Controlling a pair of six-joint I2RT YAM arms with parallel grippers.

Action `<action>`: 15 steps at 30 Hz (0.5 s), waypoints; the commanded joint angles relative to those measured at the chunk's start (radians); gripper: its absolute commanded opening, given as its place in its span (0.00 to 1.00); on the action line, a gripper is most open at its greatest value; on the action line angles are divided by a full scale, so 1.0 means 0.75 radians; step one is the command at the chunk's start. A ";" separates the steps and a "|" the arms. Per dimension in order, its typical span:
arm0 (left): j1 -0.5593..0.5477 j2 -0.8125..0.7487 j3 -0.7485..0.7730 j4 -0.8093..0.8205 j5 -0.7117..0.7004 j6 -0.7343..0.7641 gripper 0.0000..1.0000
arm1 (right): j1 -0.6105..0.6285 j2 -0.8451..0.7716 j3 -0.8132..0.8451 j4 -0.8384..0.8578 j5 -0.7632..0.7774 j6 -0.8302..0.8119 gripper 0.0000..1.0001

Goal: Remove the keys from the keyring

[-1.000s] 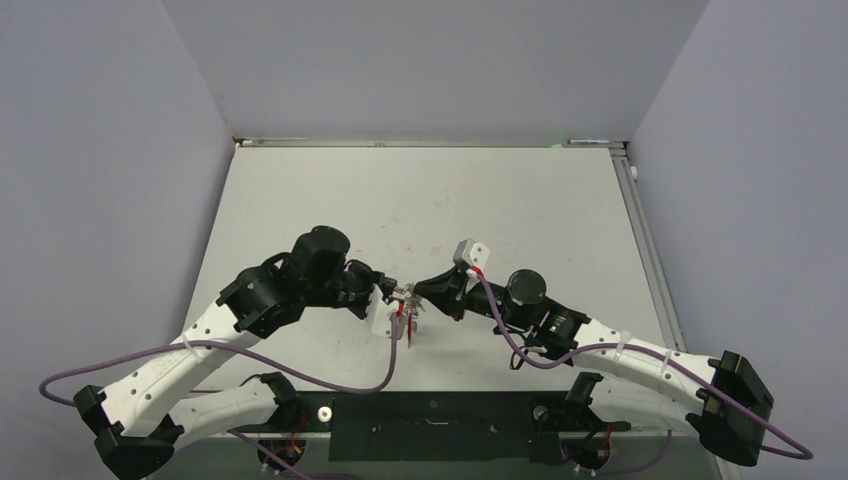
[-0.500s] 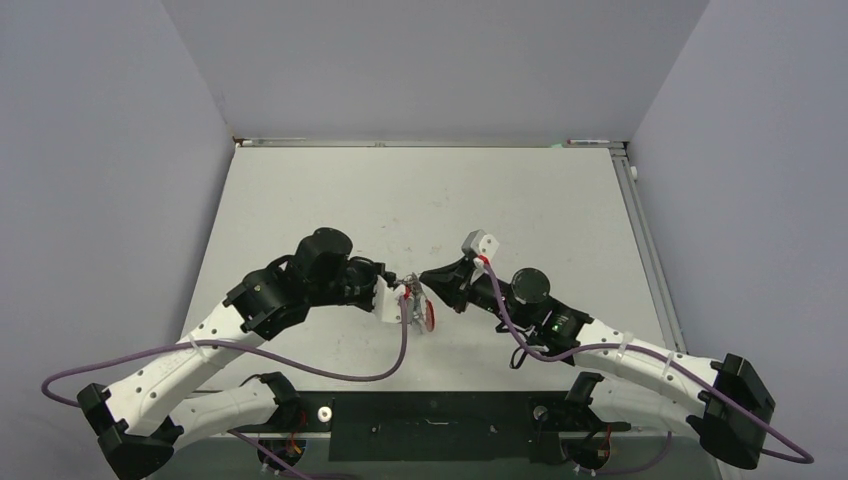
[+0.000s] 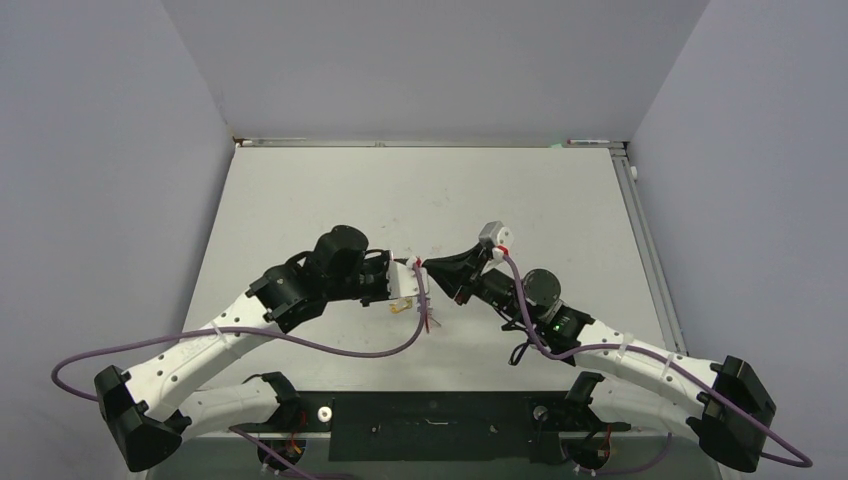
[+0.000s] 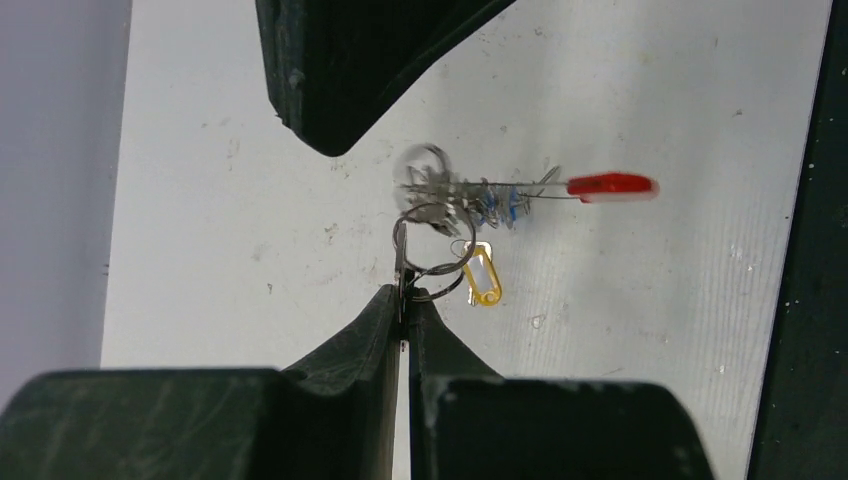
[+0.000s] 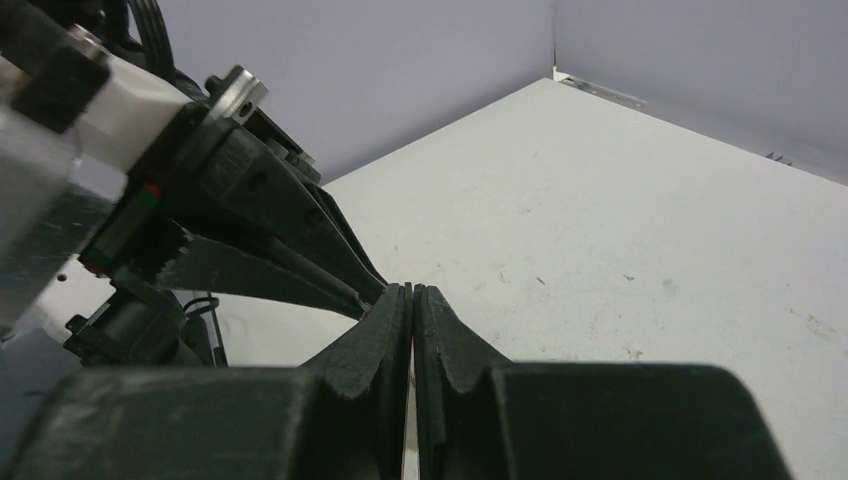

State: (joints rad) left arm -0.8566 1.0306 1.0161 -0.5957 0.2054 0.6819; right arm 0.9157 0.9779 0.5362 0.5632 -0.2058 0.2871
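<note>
Mid-table, the left gripper (image 4: pixel 403 300) is clenched on a split ring (image 4: pixel 399 250) carrying the keys (image 4: pixel 450 190) and red keyring (image 4: pixel 612 186), with the right gripper (image 5: pixel 411 292) pinched closed just to its right.

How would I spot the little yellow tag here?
Start at the white table: near its middle, the left end effector pinches a thin wire ring. The yellow tag lies on the table, apart from that ring. It is the only yellow piece, a small hollow tab below the red piece in the left wrist view.
</note>
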 commanded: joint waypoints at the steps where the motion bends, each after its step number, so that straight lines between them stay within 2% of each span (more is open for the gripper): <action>1: 0.001 0.004 0.060 0.114 -0.040 -0.131 0.00 | -0.009 -0.050 -0.011 0.172 -0.011 0.006 0.05; 10: 0.045 -0.035 0.059 0.081 0.008 0.075 0.00 | -0.023 -0.082 -0.079 0.069 -0.095 -0.112 0.06; 15: 0.045 -0.097 0.014 0.093 0.046 0.237 0.00 | -0.029 -0.089 -0.083 -0.031 -0.216 -0.230 0.32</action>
State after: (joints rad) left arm -0.8272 1.0176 1.0161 -0.5816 0.1967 0.7456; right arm 0.9024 0.9314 0.4759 0.5686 -0.2714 0.2008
